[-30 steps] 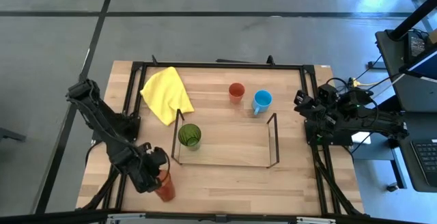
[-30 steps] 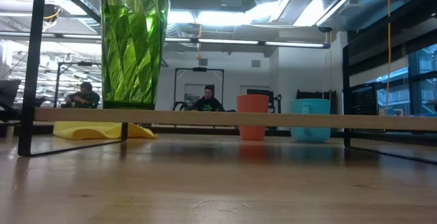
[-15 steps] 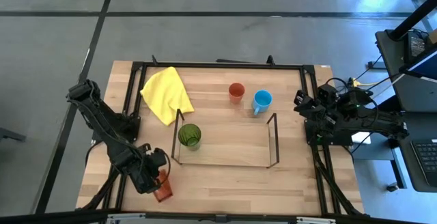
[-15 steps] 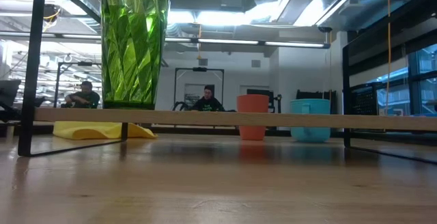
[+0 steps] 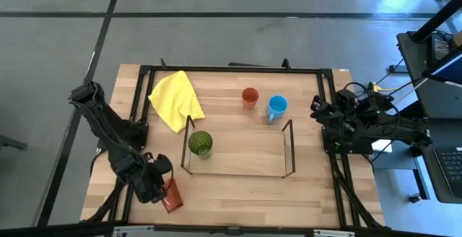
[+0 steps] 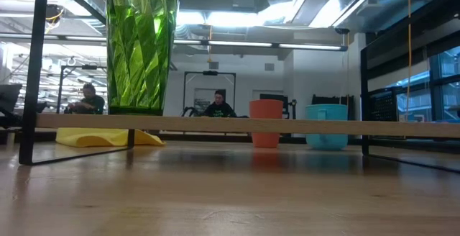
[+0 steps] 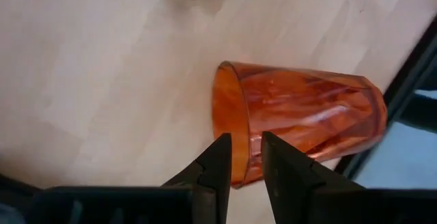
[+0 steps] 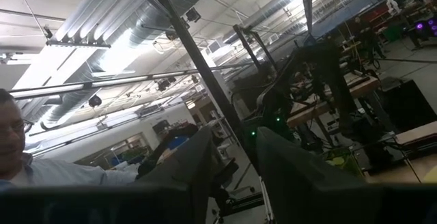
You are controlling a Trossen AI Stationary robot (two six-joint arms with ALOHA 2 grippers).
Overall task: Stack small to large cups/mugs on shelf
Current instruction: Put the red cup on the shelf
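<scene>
The red-orange patterned cup (image 5: 172,199) (image 7: 300,115) is near the table's front left corner, tipped onto its side, with my left gripper (image 5: 159,189) (image 7: 246,159) part open over it. The green tumbler (image 5: 200,144) (image 6: 140,42) stands upright on the left end of the shelf (image 5: 245,157) (image 6: 251,124). Behind the shelf, the plain orange cup (image 5: 250,97) (image 6: 265,121) and the blue mug (image 5: 276,107) (image 6: 326,124) stand on the table. My right gripper (image 5: 321,111) (image 8: 235,173) waits open at the table's right edge, pointing up into the room. My left gripper's two fingers stand apart over the cup's rim (image 7: 239,175), one finger on the mouth side and one on the outer wall's side. The fingers come steeply from above. The cup lies tipped over, its mouth sideways; I cannot tell whether its side touches the table.
A yellow cloth (image 5: 175,100) lies at the back left of the table. The black table frame (image 5: 231,69) runs around the work area. The shelf's board is bare to the right of the tumbler. People sit in the room behind the table.
My left gripper has rolled a little about its own axis, and the red-orange cup has turned with it and drawn slightly toward the table's left edge. The gripper stays part open over the cup.
</scene>
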